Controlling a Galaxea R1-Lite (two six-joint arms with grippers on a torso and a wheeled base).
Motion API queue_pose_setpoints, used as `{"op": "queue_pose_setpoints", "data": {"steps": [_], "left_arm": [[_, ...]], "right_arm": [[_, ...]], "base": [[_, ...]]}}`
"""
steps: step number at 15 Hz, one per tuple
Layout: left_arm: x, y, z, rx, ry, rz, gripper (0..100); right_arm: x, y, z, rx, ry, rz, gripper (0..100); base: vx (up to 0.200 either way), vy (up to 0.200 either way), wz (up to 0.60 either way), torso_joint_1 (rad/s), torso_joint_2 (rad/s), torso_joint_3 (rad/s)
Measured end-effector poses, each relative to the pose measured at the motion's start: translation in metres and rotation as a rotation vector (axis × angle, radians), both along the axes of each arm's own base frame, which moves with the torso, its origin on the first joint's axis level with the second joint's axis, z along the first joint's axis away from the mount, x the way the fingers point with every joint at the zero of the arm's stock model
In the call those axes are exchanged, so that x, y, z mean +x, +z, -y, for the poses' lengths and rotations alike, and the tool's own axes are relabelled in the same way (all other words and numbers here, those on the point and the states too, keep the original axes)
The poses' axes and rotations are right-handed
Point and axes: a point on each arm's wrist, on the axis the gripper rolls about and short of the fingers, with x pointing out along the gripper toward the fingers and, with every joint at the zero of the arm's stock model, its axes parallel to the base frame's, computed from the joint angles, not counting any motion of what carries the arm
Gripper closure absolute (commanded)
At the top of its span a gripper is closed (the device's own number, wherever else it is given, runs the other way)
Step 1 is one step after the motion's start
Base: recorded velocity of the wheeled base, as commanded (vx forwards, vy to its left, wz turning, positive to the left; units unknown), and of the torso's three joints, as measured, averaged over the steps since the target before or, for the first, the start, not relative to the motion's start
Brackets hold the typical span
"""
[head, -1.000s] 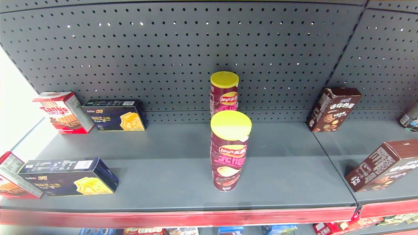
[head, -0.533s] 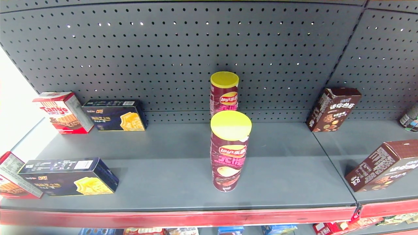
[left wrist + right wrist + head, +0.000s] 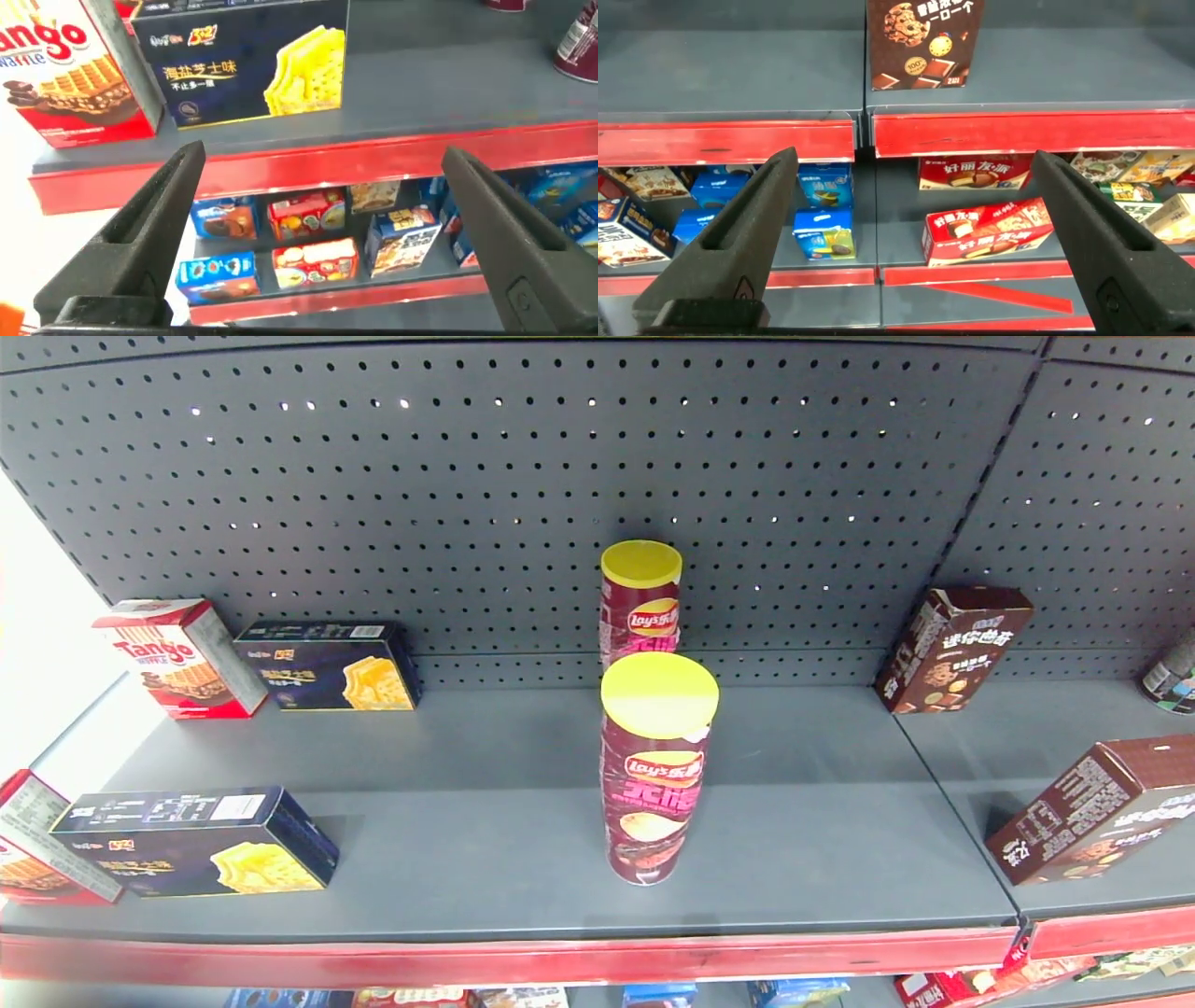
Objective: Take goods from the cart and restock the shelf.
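While both claws hang empty, the head view gives the shelf part-stocked. A front can stands upright mid-shelf, nearer the front edge. A back can stands upright right behind it, against the back edge. A blue box lies by the front-left corner, and much bare shelf lies between it and the cans.

From the left wrist, the left claw has its fingers spread wide with nothing between them. It is held off the shelf's red front edge, facing the blue box and a red box beside it.

From the right wrist, the right claw is likewise spread wide and empty. It is level with the red front edge, where a brown box stands just above.

With two cans set in a row and neither claw carrying anything, this looks like the gap between one placement and the next fetch. The next move probably calls for turning to the cart and closing one claw round another item. That item should go into open shelf space without knocking the tall front can, which would tip easily.
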Motion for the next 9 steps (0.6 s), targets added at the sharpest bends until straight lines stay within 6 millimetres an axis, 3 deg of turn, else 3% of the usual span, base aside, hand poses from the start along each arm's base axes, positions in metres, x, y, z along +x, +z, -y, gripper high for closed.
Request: {"op": "queue_pose_setpoints", "data": {"steps": [3, 6, 9], "left_arm": [[-0.0005, -0.0004, -0.0002, -0.049, 0.012, 0.001, 0], [-0.0004, -0.0041, -0.0027, 0.024, 0.128, -0.028, 0], [-0.0004, -0.0065, 0.0004, 0.101, -0.008, -0.044, 0]], "right_arm": [[0.0000, 0.0000, 0.0000, 0.000, 0.000, 0.000, 0], [0.0000, 0.0000, 0.0000, 0.000, 0.000, 0.000, 0], [0.0000, 0.0000, 0.0000, 0.000, 0.000, 0.000, 0]], "base": [[0.000, 0.000, 0.00, 0.000, 0.00, 0.000], [0.000, 0.000, 0.00, 0.000, 0.00, 0.000], [0.000, 0.000, 0.00, 0.000, 0.00, 0.000]]}}
